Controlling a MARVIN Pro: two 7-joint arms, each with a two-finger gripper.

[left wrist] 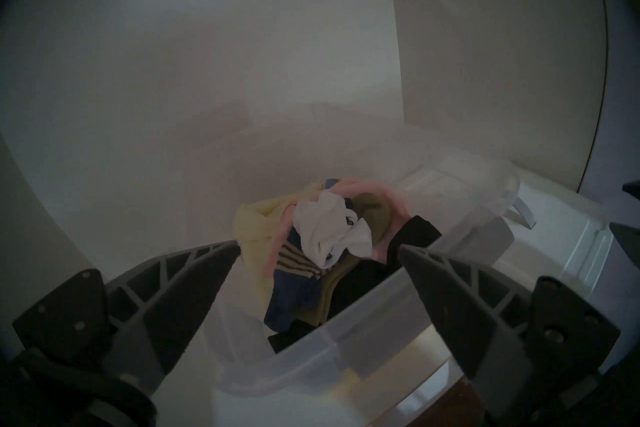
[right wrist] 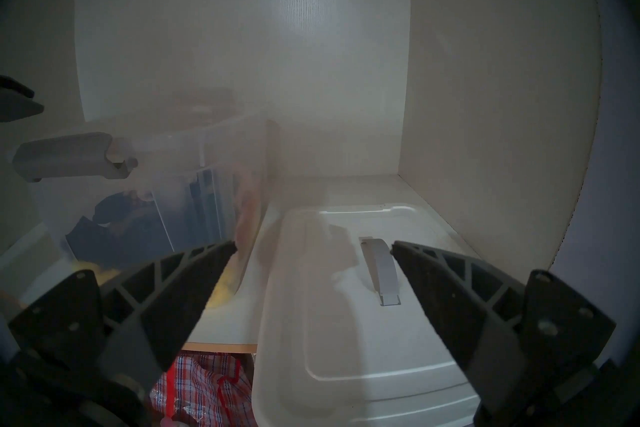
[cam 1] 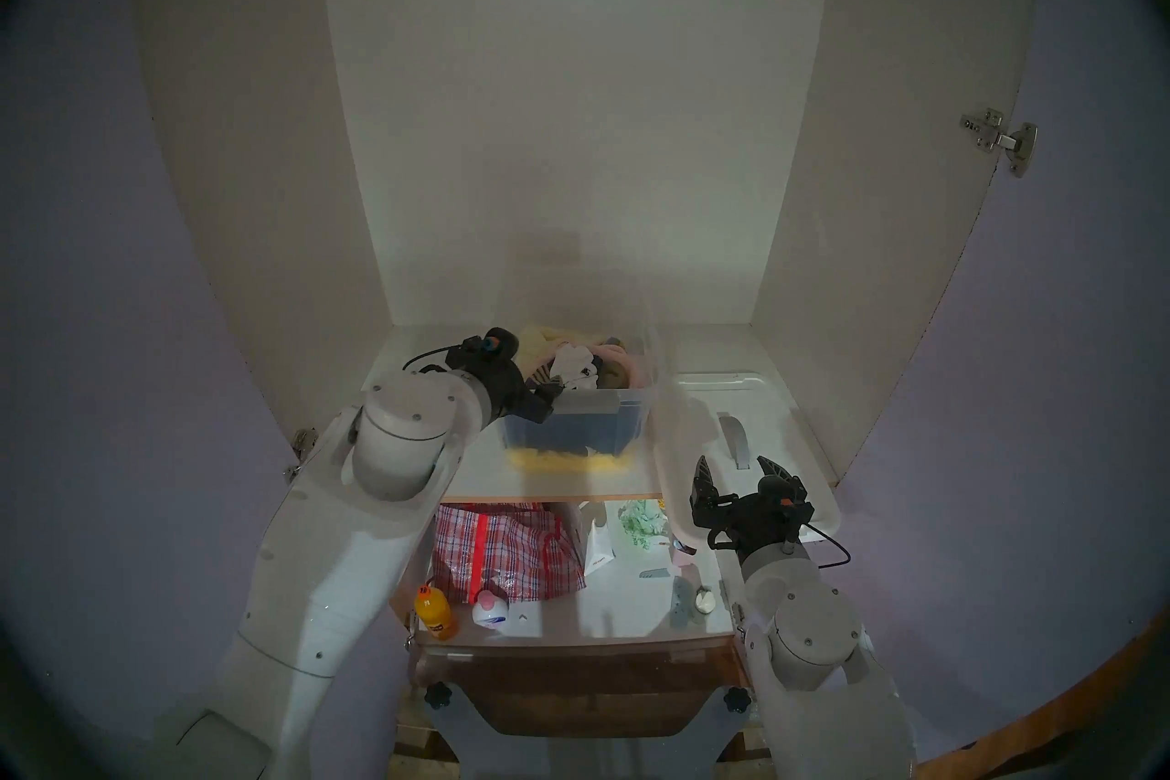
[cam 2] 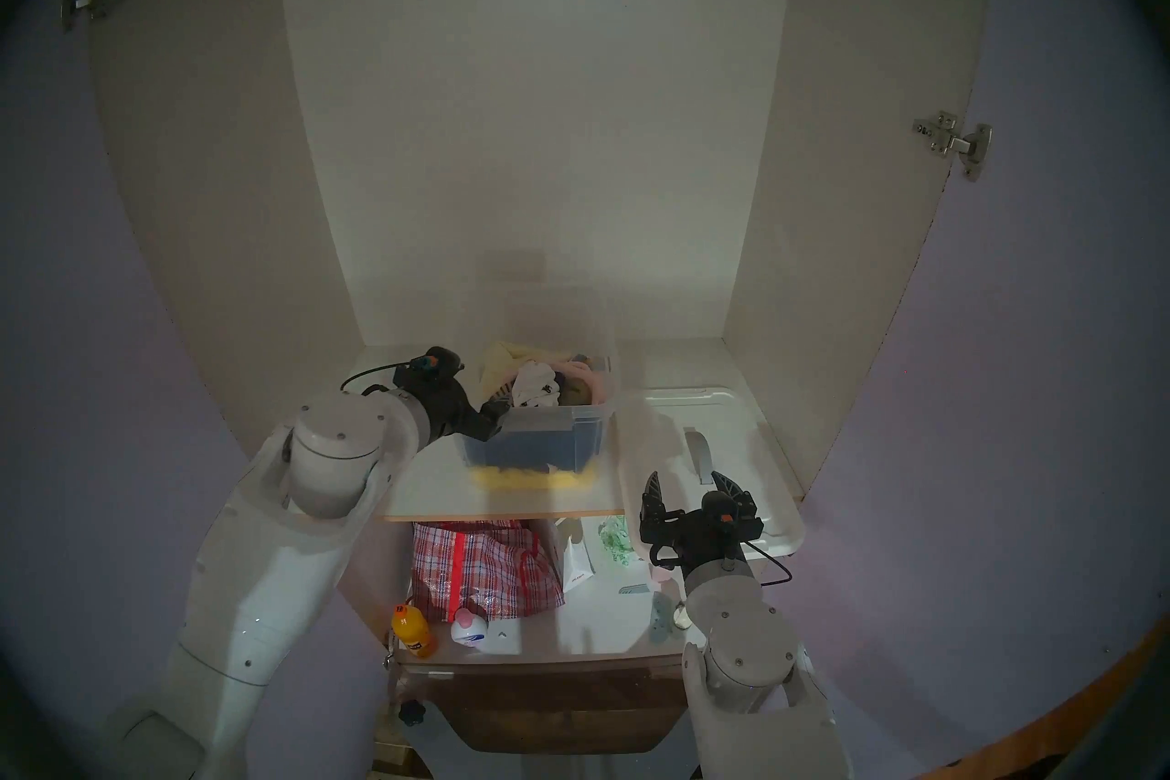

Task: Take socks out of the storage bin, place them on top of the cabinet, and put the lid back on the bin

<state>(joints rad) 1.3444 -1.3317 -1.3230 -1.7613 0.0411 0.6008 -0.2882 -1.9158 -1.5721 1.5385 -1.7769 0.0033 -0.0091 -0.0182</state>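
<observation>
The socks (cam 1: 573, 367), a white bundle with black marks, lie on top of the pile in the open storage bin (cam 1: 570, 424) on the cabinet's shelf board (cam 1: 481, 468). In the left wrist view the socks (left wrist: 329, 232) sit just beyond my open, empty left gripper (left wrist: 318, 247), which hovers at the bin's front-left corner (cam 1: 546, 396). The white lid (cam 1: 779, 443) with its grey handle (cam 1: 734, 437) lies flat to the right of the bin and overhangs the shelf's front edge. My right gripper (cam 1: 734, 462) is open and empty over the lid's front part (right wrist: 346, 312).
Yellow, pink, olive and navy striped cloths (left wrist: 294, 263) fill the bin around the socks. The lower shelf holds a red checked bag (cam 1: 506, 544), an orange bottle (cam 1: 435, 611) and small items. Lilac doors (cam 1: 95, 316) stand open on both sides.
</observation>
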